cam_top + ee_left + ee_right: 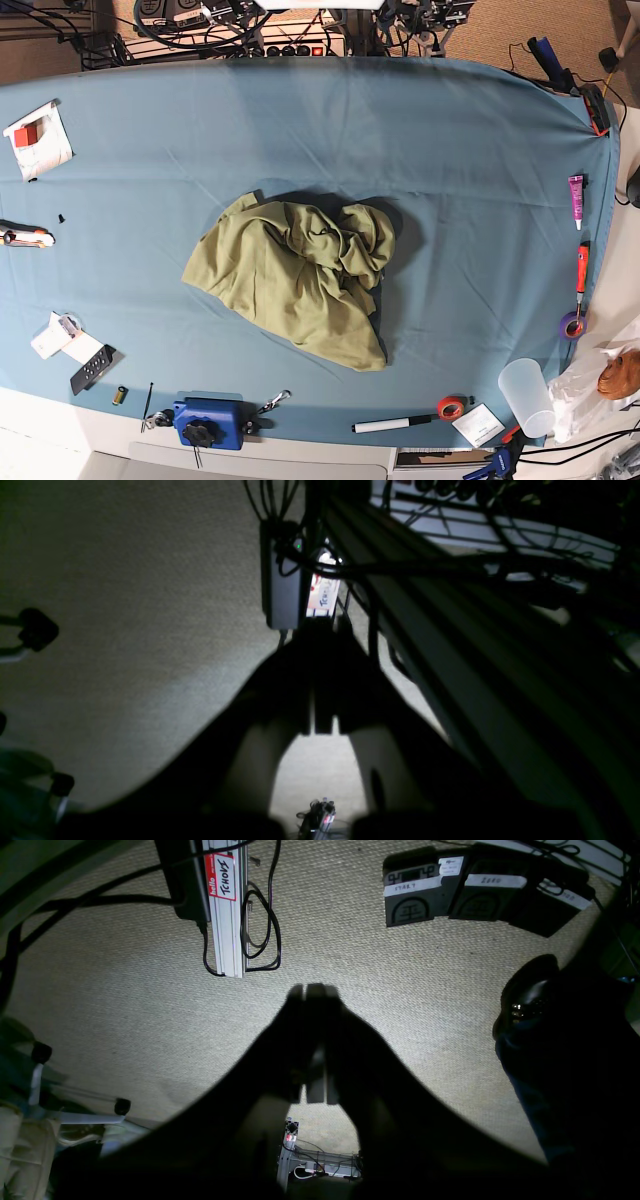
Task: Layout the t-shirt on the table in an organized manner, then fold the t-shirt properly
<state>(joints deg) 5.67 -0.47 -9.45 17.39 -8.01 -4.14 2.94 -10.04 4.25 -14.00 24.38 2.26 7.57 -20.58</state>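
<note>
While the table (480, 190) spreads its blue cloth across the base view, the shirt (295, 275) lies crumpled near its middle, a rumpled olive heap with folds bunched toward its far right side. Neither arm shows above the table. Both wrist views look down at beige carpet away from the shirt: the left gripper (322, 720) has its dark fingers pressed together on nothing, and the right gripper (315, 1040) likewise. Near the front edge, well clear of the shirt, lie a blue clamp (208, 422), a marker (392, 425) and a plastic cup (528, 396).
</note>
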